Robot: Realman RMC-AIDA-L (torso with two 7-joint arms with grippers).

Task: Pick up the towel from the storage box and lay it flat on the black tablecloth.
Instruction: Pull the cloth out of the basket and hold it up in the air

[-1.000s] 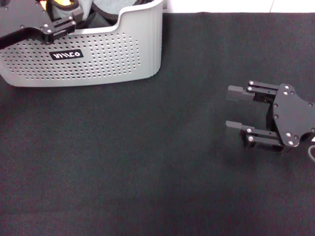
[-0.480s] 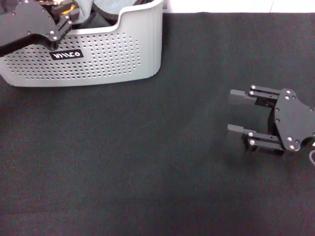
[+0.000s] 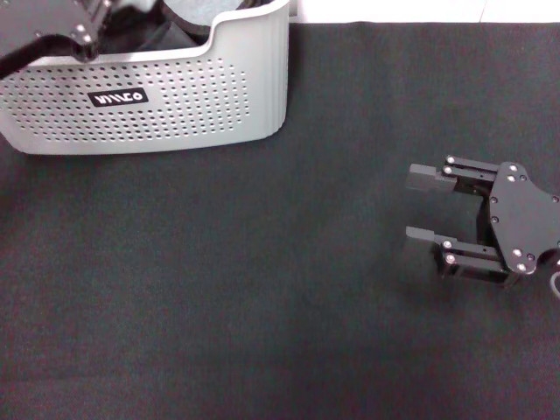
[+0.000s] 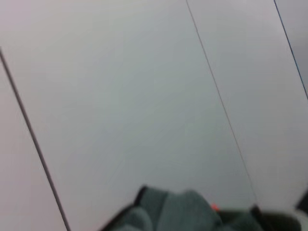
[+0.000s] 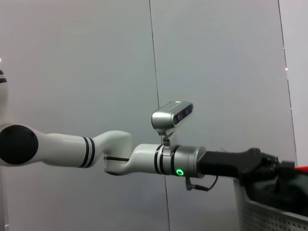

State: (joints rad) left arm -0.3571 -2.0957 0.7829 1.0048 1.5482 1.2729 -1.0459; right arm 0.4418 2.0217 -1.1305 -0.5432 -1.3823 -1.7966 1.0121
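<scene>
The light grey storage box [image 3: 166,96] stands at the far left on the black tablecloth [image 3: 262,297]. My left gripper [image 3: 52,26] is over the box's left part, mostly cut off by the view's top edge. No orange cloth shows in the head view. The left wrist view shows folds of grey cloth with a small orange spot, seemingly the towel [image 4: 183,211], in front of a pale wall. The right wrist view shows my left arm [image 5: 183,163] reaching over the box [image 5: 269,211]. My right gripper [image 3: 416,205] is open and empty, well above the tablecloth at the right.
Dark cloth [image 3: 188,17] lies inside the box at its right part. A white strip [image 3: 420,10] runs past the tablecloth's far edge. Bare tablecloth spreads between the box and my right gripper and toward the front.
My left gripper has moved farther back and up over the box, and the orange cloth beside it has left the head view. My right gripper has drifted slightly right and nearer.
</scene>
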